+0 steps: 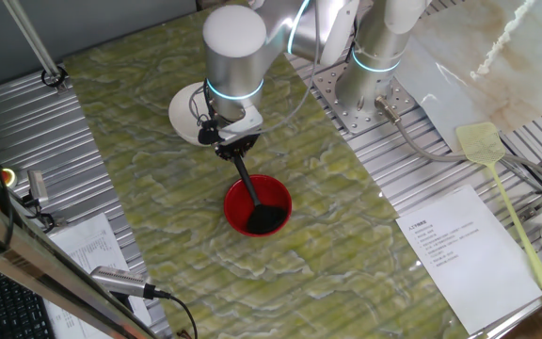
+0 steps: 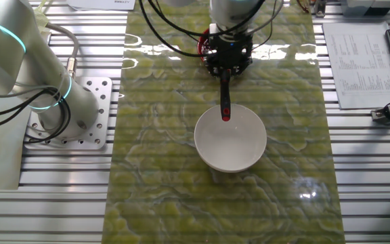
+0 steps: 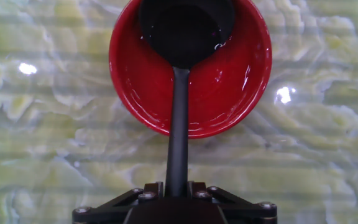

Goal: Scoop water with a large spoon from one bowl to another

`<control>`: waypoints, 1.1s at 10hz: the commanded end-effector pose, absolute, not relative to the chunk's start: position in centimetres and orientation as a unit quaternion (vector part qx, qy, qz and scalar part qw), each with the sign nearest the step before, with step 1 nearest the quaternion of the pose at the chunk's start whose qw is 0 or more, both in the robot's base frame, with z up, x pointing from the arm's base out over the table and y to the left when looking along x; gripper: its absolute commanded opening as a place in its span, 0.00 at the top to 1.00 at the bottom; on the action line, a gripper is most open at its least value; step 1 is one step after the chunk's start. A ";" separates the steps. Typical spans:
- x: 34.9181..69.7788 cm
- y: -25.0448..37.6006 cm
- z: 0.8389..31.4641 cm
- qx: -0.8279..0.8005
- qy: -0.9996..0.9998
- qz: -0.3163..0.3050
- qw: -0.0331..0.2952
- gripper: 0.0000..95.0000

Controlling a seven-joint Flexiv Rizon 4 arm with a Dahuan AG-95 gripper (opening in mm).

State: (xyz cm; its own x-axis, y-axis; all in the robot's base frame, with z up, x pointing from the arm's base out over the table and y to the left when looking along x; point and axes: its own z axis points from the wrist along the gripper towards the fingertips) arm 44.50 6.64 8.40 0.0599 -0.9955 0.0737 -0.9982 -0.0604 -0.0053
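Note:
The red bowl point(image 3: 229, 81) sits on the green marbled mat, also seen in one fixed view as a red bowl point(image 1: 237, 201). The black large spoon point(image 3: 179, 124) has its round scoop down inside that bowl. My gripper point(image 3: 177, 190) is shut on the spoon's handle, and the gripper point(image 1: 237, 146) hangs just above and behind the bowl. Water shows only as a wet sheen on the red bowl's inner wall. The white bowl point(image 2: 230, 146) stands apart on the mat; the spoon handle's end point(image 2: 225, 102) reaches over its rim. In one fixed view the white bowl point(image 1: 184, 108) is partly hidden behind the arm.
The robot base point(image 1: 370, 94) stands on a metal plate at the mat's far side. A yellow fly swatter point(image 1: 502, 188) and a printed sheet point(image 1: 459, 250) lie to the right. Another paper point(image 2: 357, 61) and cables lie off the mat.

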 end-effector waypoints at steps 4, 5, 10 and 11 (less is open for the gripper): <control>44.9 6.6 7.7 0.731 -0.682 0.026 0.020 0.60; 44.9 6.6 7.7 0.731 -0.682 0.025 0.020 0.60; 44.4 6.4 7.3 0.732 -0.680 0.022 0.023 0.60; 44.3 6.3 7.2 0.734 -0.679 0.022 0.023 0.60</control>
State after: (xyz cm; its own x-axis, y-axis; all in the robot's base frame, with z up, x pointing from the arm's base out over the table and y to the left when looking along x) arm 44.19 6.33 7.08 0.0787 -0.9948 0.0641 -0.9969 -0.0785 0.0052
